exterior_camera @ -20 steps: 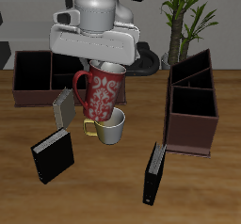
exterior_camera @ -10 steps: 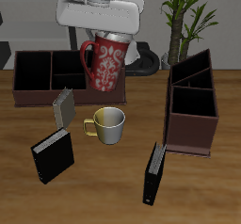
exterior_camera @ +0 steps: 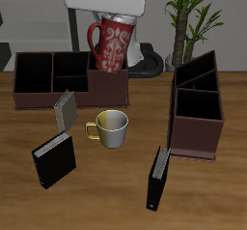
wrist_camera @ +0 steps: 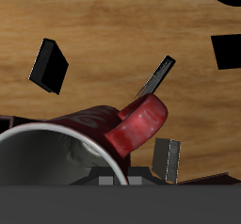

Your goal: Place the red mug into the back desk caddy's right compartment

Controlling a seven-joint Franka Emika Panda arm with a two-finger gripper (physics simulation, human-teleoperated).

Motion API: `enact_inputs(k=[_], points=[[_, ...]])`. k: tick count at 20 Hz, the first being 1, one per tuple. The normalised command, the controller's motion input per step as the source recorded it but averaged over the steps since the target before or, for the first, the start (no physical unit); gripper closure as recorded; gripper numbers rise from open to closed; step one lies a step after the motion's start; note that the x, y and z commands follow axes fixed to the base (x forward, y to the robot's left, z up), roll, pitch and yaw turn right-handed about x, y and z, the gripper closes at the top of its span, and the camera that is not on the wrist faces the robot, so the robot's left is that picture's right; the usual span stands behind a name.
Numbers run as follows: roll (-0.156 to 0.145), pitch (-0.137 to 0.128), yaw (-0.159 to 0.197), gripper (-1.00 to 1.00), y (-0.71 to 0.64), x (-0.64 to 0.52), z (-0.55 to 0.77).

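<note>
The red mug (exterior_camera: 109, 45) with a white floral pattern hangs tilted in my gripper (exterior_camera: 110, 23), which is shut on its rim. It is in the air at the back of the table, over the back desk caddy (exterior_camera: 56, 98), a long low dark brown box. The mug is above the caddy's end section nearest the table's middle (exterior_camera: 108, 87), and it hides most of that section's inside. In the wrist view the mug's pale grey inside (wrist_camera: 52, 157) and red handle (wrist_camera: 137, 128) fill the near field, with the table far below.
A cream-yellow mug (exterior_camera: 111, 128) stands in the table's middle. A grey book (exterior_camera: 65, 110) leans by the caddy's front. Two black books (exterior_camera: 54, 159) (exterior_camera: 157, 178) stand nearer the front edge. A taller angled caddy (exterior_camera: 196, 113) and a plant (exterior_camera: 190, 16) stand to the side.
My gripper has lifted the red mug up and carried it back, from just above the cream-yellow mug to over the back caddy's end section.
</note>
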Motion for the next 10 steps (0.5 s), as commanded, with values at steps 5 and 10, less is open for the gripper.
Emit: enact_inputs(k=[5, 10], points=[[0.046, -0.019, 0.062, 1.0, 0.22, -0.63, -0.03], [0.01, -0.016, 0.06, 1.0, 0.12, -0.48, 0.01]])
